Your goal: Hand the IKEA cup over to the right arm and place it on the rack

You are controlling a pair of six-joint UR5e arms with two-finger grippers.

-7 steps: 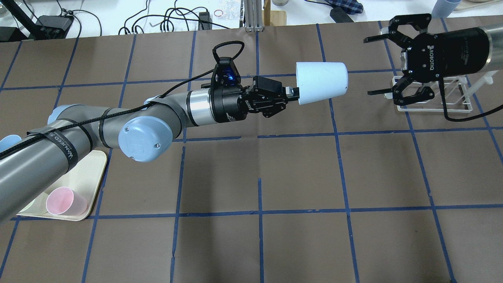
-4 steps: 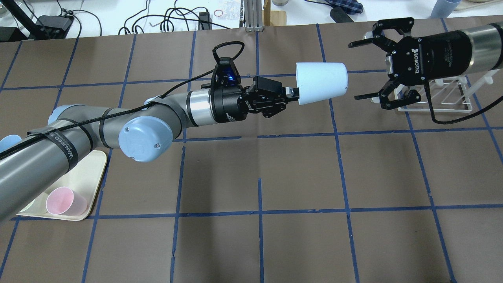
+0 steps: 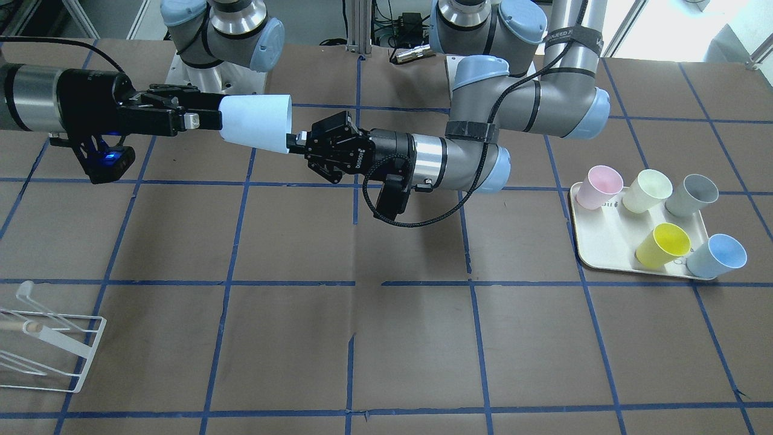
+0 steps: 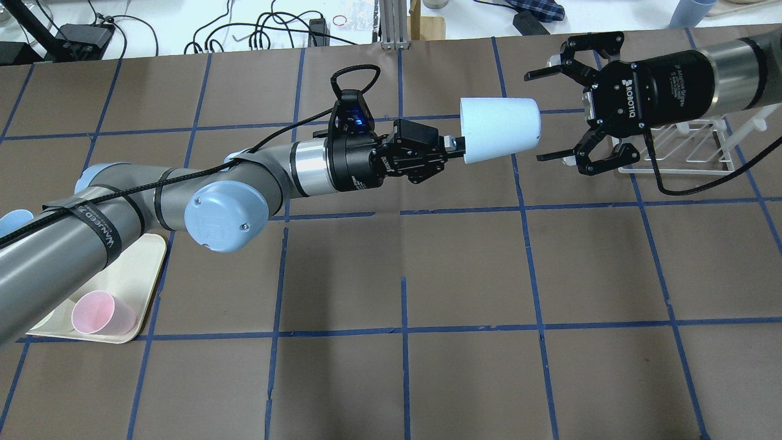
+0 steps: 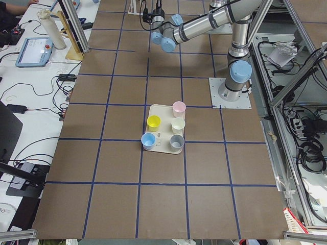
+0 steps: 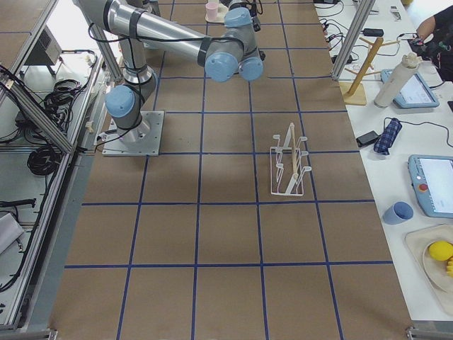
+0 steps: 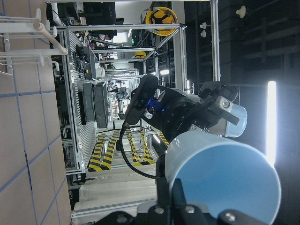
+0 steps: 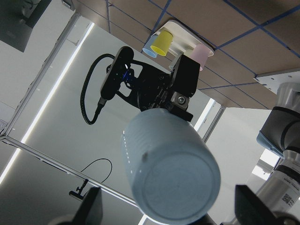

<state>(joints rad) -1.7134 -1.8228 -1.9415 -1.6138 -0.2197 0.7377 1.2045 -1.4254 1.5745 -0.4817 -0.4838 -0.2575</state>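
Observation:
The pale-blue IKEA cup (image 4: 501, 128) is held level in the air, its base pointing at the right arm. My left gripper (image 4: 455, 145) is shut on its rim; this also shows in the front view, with gripper (image 3: 293, 143) and cup (image 3: 256, 128). My right gripper (image 4: 535, 117) is open, its fingertips level with the cup's base, one on each side, apart from it. In the right wrist view the cup's base (image 8: 171, 180) fills the middle between the fingers (image 8: 91, 208). The white wire rack (image 4: 678, 162) stands behind the right gripper.
A cream tray (image 3: 604, 257) at the robot's left holds several cups, among them a second light-blue cup (image 3: 715, 257) and a grey cup (image 3: 691, 196). The rack also shows in the front view (image 3: 54, 338). Brown table with a blue tape grid.
My right gripper has moved left from over the rack to the cup's base, staying open. The left arm and the cup have not moved.

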